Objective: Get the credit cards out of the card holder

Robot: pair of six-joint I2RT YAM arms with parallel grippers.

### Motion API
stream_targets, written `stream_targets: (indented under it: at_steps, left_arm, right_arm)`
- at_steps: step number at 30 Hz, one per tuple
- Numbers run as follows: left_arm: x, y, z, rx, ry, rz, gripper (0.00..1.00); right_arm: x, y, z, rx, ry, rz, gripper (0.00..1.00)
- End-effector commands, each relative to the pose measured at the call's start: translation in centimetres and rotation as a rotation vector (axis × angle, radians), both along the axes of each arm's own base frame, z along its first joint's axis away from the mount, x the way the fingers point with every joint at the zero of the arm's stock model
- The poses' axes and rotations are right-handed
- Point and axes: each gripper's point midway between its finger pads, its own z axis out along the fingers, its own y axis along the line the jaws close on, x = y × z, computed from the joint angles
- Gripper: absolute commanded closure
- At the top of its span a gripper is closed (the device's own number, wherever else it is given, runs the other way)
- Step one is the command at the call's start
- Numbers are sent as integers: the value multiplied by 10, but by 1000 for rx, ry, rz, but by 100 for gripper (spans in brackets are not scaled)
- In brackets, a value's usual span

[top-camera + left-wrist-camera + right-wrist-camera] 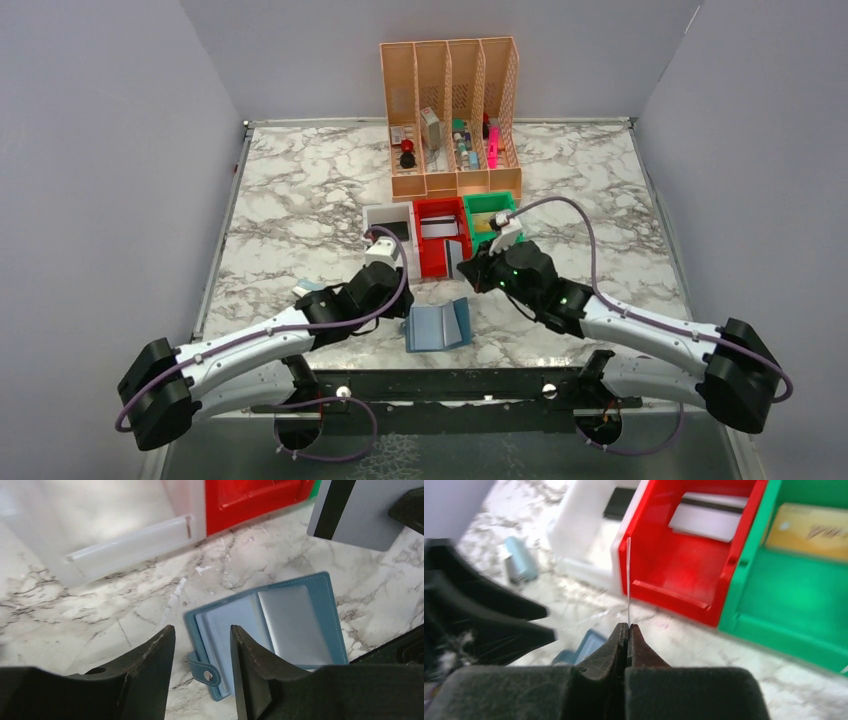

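- The left end effector (202,635) is hovering released, jaws apart, above the open card holder (270,630), which is lying flat on the marble surface (75,615).
- The right end effector (628,626) is clenching a silvery-grey card (350,510), holding it near the red bin (674,565).
- A gold card (811,525) is lying in the green bin (784,615).
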Motion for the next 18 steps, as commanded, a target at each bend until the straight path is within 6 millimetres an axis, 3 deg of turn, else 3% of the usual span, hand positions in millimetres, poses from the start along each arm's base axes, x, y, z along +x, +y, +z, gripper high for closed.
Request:
stream_targets:
  at_steps: [1, 3, 6, 9, 14, 18]
  left_arm:
    - [10, 22, 19, -33, -20, 82, 49]
    - [17, 32, 33, -42, -48, 118, 42]
    - [29, 47, 56, -34, -95, 164, 20]
    - [41, 60, 76, -20, -111, 202, 4]
    - [51, 70, 104, -16, -113, 211, 1]
    - [51, 85, 98, 64, -127, 212, 1]
  right_arm:
    - [50, -12, 9, -235, -166, -124, 99]
    - [65, -6, 11, -306, -212, -123, 99]
    - [85, 8, 10, -402, -302, -90, 99]
    - [100, 18, 5, -520, -356, -40, 99]
    - [124, 29, -17, -723, -440, 35, 99]
    - [141, 31, -28, -853, -516, 52, 99]
